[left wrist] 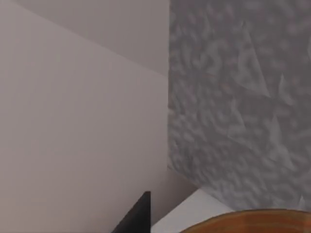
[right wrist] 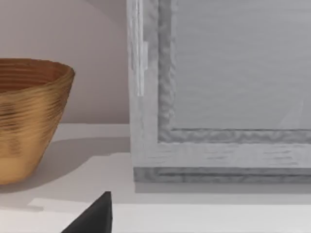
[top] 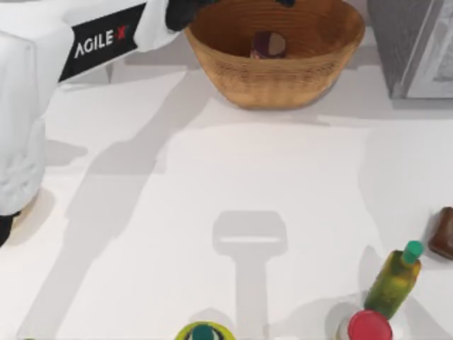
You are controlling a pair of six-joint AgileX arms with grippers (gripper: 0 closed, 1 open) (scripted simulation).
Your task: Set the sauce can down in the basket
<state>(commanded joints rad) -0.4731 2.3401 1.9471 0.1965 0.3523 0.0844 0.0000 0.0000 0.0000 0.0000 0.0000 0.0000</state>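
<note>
Sauce can [top: 268, 44] lies inside the basket [top: 276, 78] at the table's far edge — free of any grip. Left gripper [top: 185, 12] hovers at the basket's left rim; whether its fingers are spread or pressed together cannot be told.

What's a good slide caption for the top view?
Sauce can lies inside the basket; left gripper sits beside its rim.

sauce can [top: 268, 45] half hidden by basket [top: 276, 78] wall
</note>
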